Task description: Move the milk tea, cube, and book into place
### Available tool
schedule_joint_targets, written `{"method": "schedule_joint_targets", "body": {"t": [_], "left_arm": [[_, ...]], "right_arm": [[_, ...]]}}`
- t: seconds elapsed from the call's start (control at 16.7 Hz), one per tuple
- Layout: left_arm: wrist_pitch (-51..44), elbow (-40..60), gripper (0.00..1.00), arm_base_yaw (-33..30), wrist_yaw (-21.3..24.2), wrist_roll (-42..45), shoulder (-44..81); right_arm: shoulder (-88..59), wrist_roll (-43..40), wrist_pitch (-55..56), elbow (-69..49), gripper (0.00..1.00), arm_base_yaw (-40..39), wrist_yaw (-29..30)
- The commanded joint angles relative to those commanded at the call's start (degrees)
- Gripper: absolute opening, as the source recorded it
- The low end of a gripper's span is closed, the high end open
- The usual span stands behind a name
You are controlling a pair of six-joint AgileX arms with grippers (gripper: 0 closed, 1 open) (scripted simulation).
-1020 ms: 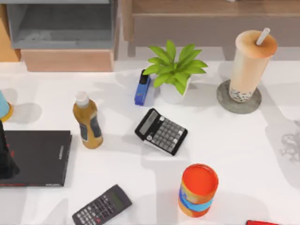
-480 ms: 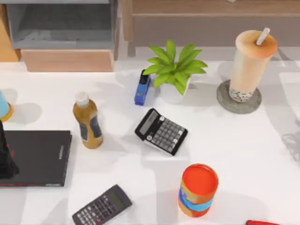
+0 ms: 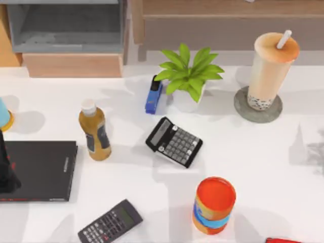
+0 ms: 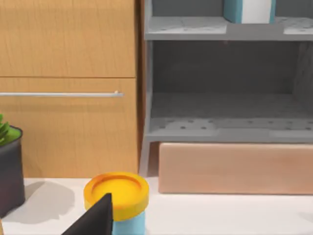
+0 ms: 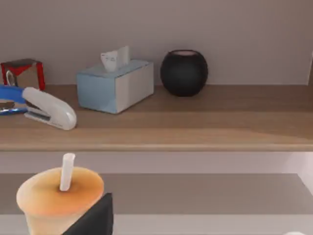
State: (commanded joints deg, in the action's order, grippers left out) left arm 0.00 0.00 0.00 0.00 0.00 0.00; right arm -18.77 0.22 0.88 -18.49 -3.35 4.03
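A tall clear plastic cup of beige milk tea [image 3: 271, 68], upright on a grey round coaster [image 3: 242, 107], is judged top-heavy and squashable, best gripped mid-body; the jaws' state cannot be told.

Overhead top view down onto table [image 3: 263, 167]; wrist views low, level, facing shelves; milk tea [image 3: 271, 68] [image 5: 61, 198] shared.

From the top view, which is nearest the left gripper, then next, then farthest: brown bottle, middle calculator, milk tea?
From the left gripper, at the left edge:
1. Brown bottle, left side.
2. Middle calculator, centre.
3. Milk tea, back right.
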Motion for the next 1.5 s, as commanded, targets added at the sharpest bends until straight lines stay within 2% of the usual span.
{"method": "schedule_joint_targets", "body": {"t": [0.18,0.36,0.9,1.2,1.5], "left_arm": [[0.0,0.0,1.0,0.0,0.0,0.0,0.0],[0.0,0.0,1.0,0.0,0.0,0.0,0.0],[0.8,1.5,1.0,-0.3,-0.1,0.0,1.8],[6.5,12.7,1.0,-2.5,-1.3,-0.1,16.8],[15.5,30.1,1.0,-5.5,-3.5,-0.3,43.5]], "right_arm": [[11.6,-0.1,-0.5,11.4,1.0,1.9,-2.3],[17.7,-0.2,-0.8,17.4,1.0,3.1,-3.8],[18.8,-0.2,-0.9,18.5,1.0,3.4,-4.0],[18.8,-0.2,-0.9,18.5,1.0,3.4,-4.0],[18.8,-0.2,-0.9,18.5,1.0,3.4,-4.0]]}}
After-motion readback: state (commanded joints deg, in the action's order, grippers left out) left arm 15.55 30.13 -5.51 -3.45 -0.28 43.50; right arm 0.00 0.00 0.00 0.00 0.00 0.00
